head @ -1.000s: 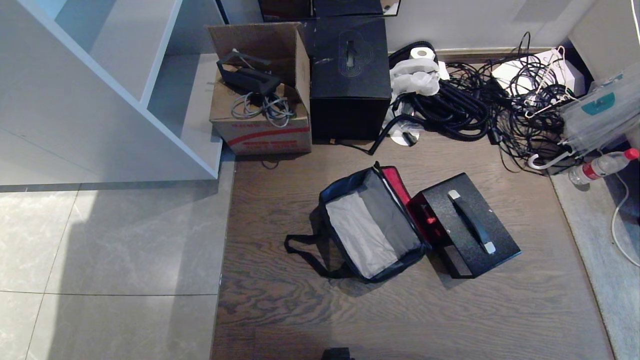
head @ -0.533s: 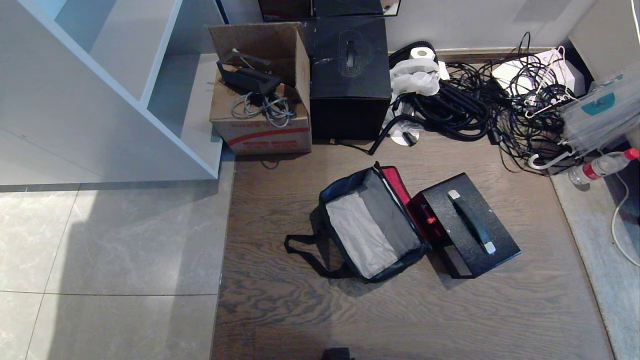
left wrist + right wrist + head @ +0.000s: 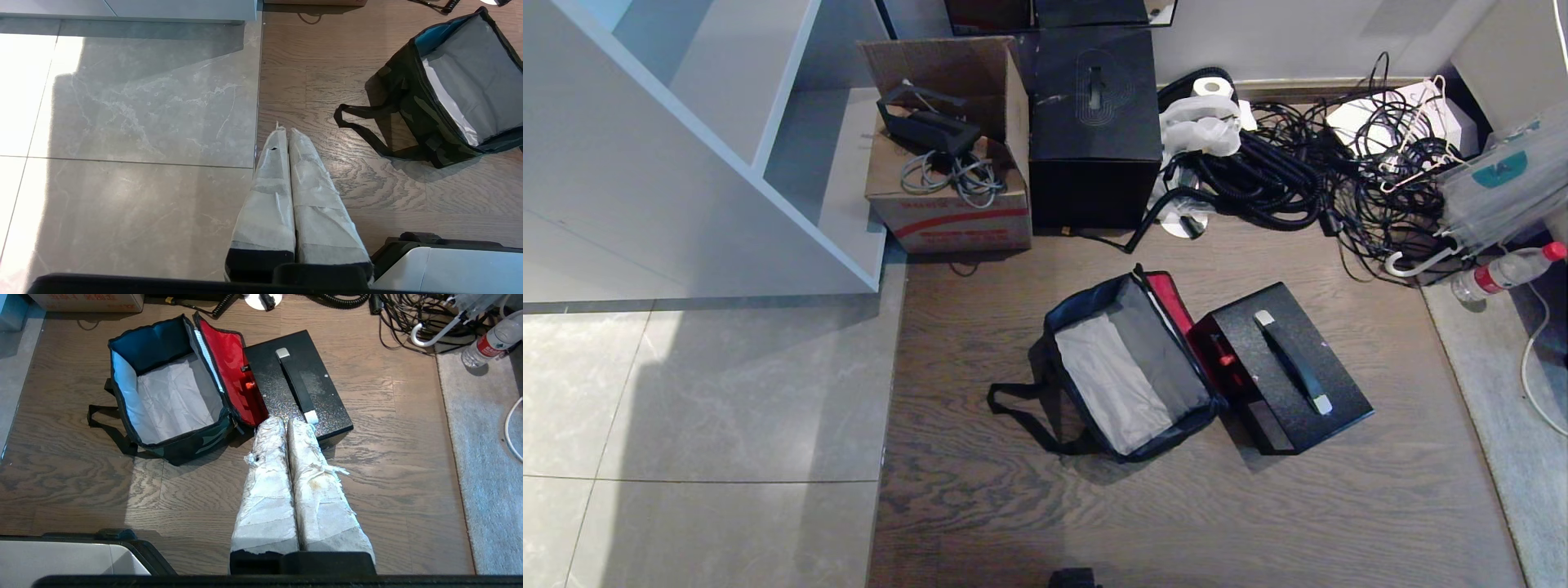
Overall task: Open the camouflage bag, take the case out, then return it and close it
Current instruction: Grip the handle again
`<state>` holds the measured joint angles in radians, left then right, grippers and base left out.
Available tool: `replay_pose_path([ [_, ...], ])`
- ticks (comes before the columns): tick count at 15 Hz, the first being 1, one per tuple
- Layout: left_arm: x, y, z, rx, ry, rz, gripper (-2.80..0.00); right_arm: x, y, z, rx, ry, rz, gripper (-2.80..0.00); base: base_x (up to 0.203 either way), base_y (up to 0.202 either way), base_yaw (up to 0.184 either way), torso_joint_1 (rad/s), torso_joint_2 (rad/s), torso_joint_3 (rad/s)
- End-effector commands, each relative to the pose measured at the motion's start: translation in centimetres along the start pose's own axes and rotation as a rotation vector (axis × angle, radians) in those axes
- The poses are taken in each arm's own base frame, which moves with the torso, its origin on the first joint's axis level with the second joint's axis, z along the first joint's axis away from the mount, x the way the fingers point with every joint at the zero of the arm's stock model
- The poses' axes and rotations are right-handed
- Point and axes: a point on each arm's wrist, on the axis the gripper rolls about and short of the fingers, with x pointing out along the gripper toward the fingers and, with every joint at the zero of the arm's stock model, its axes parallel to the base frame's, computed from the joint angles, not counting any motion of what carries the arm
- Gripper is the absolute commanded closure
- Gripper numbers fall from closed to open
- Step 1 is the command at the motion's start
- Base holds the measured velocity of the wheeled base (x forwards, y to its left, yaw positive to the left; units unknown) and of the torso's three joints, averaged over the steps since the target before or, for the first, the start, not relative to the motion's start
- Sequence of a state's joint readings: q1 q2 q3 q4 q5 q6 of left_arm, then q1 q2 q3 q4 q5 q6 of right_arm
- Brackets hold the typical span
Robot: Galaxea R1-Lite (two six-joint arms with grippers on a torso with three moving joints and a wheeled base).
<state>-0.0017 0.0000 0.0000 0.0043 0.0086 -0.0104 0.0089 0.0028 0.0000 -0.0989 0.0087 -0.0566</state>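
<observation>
The left gripper [image 3: 284, 132] hangs above the floor with its two tape-wrapped fingers pressed together and nothing between them. Beyond and to the side of its tips, well apart, sits the camouflage bag [image 3: 1127, 371] on the wooden floor [image 3: 1258, 506]: soft, rectangular, dark green-and-black camouflage outside, pale grey lining inside, a black strap [image 3: 1021, 412] looped out on the floor. It stands open and holds nothing visible; its red-lined lid [image 3: 1172, 304] leans against the black case [image 3: 1286, 376], which lies just beside it with a black handle on top. The right gripper [image 3: 286, 421], jaws likewise closed and empty, hovers with its tips near the case's near corner. Farther back, a cardboard carton [image 3: 947, 155] holds grey cables.
</observation>
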Motion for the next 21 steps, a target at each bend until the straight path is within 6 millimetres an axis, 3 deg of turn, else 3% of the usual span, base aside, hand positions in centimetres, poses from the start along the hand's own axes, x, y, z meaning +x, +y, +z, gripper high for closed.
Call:
replay_pose_path([
  [1,0.0,0.0,0.0,0.000,0.000,0.001,0.00,0.2,0.1,-1.1,0.000,0.039,0.003,0.00,0.000,0.000,0.000,0.000,0.00,0.000],
  [7,0.0,0.0,0.0,0.000,0.000,0.001,0.00,0.4,0.1,-1.1,0.001,0.078,0.007,0.00,0.000,0.000,0.000,0.000,0.00,0.000],
  [10,0.0,0.0,0.0,0.000,0.000,0.001,0.00,1.1,0.0,-0.8,0.057,0.268,0.003,0.00,0.000,0.000,0.000,0.000,0.00,0.000],
  [11,0.0,0.0,0.0,0.000,0.000,0.001,0.00,1.4,0.0,-0.1,0.078,0.297,-0.001,0.00,0.000,0.000,0.000,0.000,0.00,0.000],
  [14,0.0,0.0,0.0,0.000,0.000,0.001,0.00,3.4,-0.3,5.0,0.150,0.346,0.028,0.00,0.000,0.000,0.000,0.000,0.00,0.000],
  [17,0.0,0.0,0.0,0.000,0.000,0.001,0.00,7.1,-0.3,8.7,0.192,0.480,0.055,0.00,0.000,0.000,0.000,0.000,0.00,0.000],
  [21,0.0,0.0,0.0,0.000,0.000,0.001,0.00,15.5,0.4,7.9,0.251,0.803,0.021,0.00,0.000,0.000,0.000,0.000,0.00,0.000],
])
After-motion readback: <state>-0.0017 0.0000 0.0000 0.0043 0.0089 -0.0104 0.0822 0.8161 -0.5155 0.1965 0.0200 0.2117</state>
